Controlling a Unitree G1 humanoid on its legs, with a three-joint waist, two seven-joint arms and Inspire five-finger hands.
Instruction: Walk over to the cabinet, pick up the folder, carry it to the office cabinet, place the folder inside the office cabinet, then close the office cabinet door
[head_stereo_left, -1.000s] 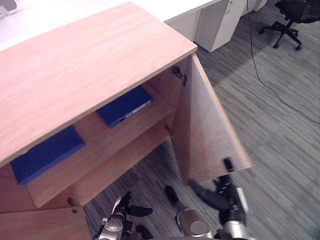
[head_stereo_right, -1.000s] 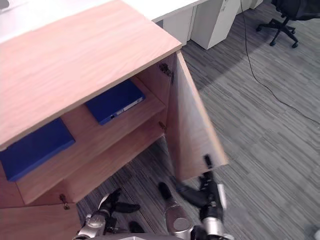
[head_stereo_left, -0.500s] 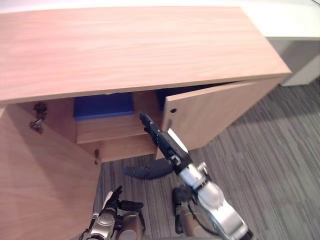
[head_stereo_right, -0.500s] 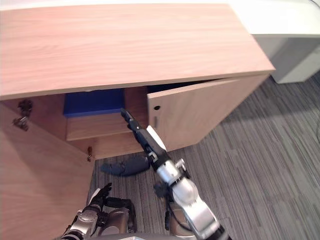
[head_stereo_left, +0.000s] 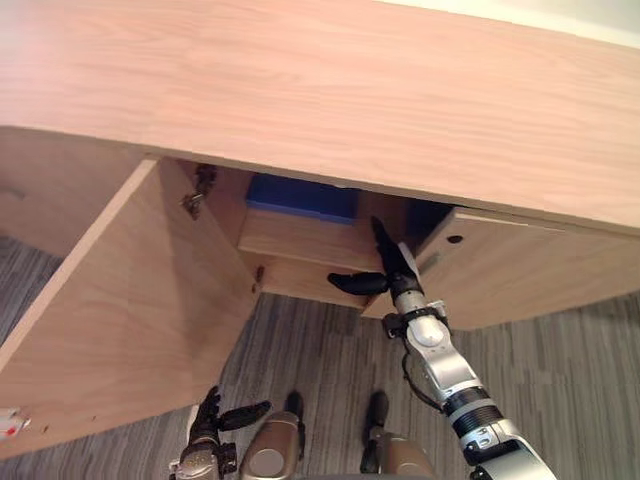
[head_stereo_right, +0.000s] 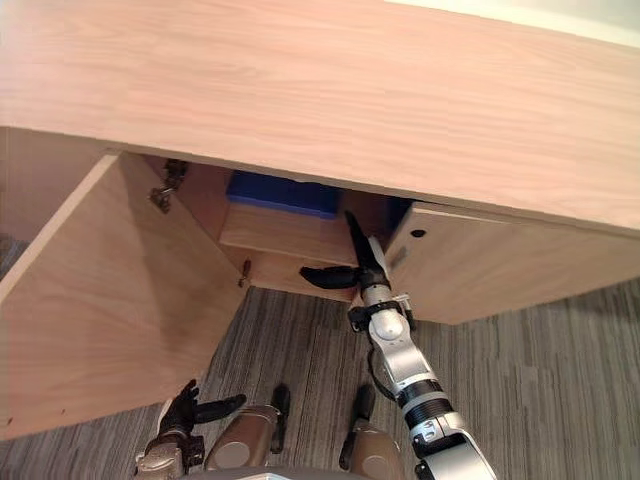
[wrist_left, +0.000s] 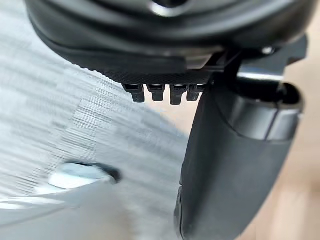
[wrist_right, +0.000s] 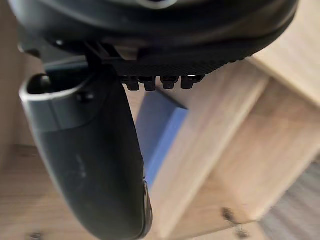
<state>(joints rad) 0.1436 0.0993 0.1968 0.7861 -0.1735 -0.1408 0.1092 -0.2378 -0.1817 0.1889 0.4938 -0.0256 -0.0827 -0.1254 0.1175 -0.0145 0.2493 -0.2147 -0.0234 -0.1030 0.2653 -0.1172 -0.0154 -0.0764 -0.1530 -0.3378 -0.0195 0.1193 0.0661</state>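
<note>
**Folder, blue: shelved in cabinet, doors not yet shut**

Location: folder (head_stereo_left: 303, 196) lies flat on the upper shelf (head_stereo_left: 300, 240) inside the office cabinet (head_stereo_left: 350, 90), under the top board, held by neither hand.

Right hand (head_stereo_left: 393, 268): fingers straight, thumb spread wide, holding nothing. It reaches into the opening just beside the free edge of the right door (head_stereo_left: 520, 285), which stands nearly closed (contact with the door cannot be told).

Left hand (head_stereo_left: 208, 420): low near the floor, fingers relaxed and apart, empty.

Left door (head_stereo_left: 130, 300): swung wide open.

Hazards, as judged:
- Fingers lying in the gap may be pinched if the right door is pressed home before the hand clears.
- The spread thumb may catch the shelf front.
- A flat push near the hinge side may leave either door ajar.
</note>
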